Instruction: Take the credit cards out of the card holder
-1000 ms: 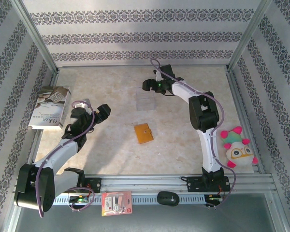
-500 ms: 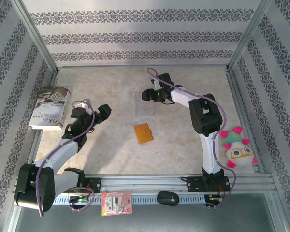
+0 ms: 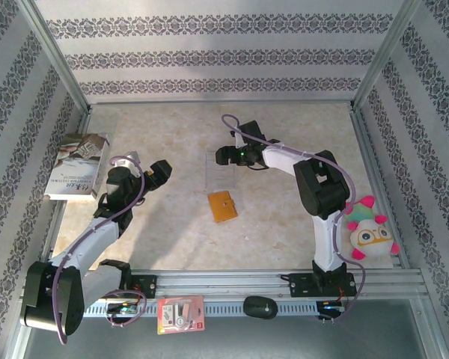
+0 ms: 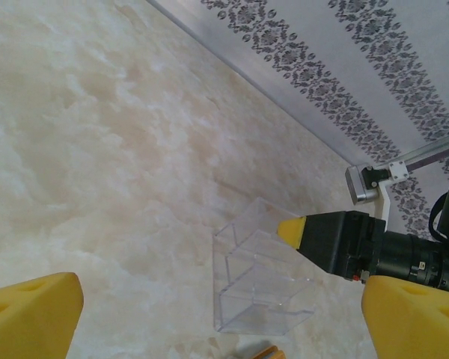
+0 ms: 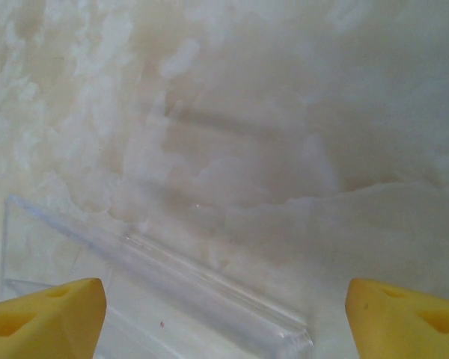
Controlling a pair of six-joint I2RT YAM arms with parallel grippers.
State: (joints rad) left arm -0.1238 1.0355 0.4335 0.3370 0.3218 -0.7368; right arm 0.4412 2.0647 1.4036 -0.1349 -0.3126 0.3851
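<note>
Two claws are found with jaws spread wide, and nothing is held in either. The right gripper [image 3: 221, 156] is placed just above centre in the overhead view, at the upper edge of a clear plastic stand [image 3: 226, 176]; whether that edge is touched cannot be told. In the right wrist view the stand's thin transparent rim is seen running low across the frame between the yellow fingertips [image 5: 49, 314], without being clamped. The left gripper [image 3: 160, 170] is held left of centre, well apart from the stand and turned towards it.

The stand is made of colourless, box-shaped walls with stepped compartments, and the marbled table [image 3: 165, 239] is seen straight through them. The card holder [image 3: 221, 206] is laid flat just below the stand, near the middle of the overhead frame: a small orange-tan rectangle, folded shut, touched by neither claw. What is kept inside it cannot be told.

Further out, a book [image 3: 78, 164] is laid at the left edge and a pink-and-white plush toy [image 3: 367, 230] at the right edge. A red-and-white packet [image 3: 181, 314] and a black rounded object [image 3: 260, 307] are set on the metal rail [image 3: 224, 308] along the bottom.
</note>
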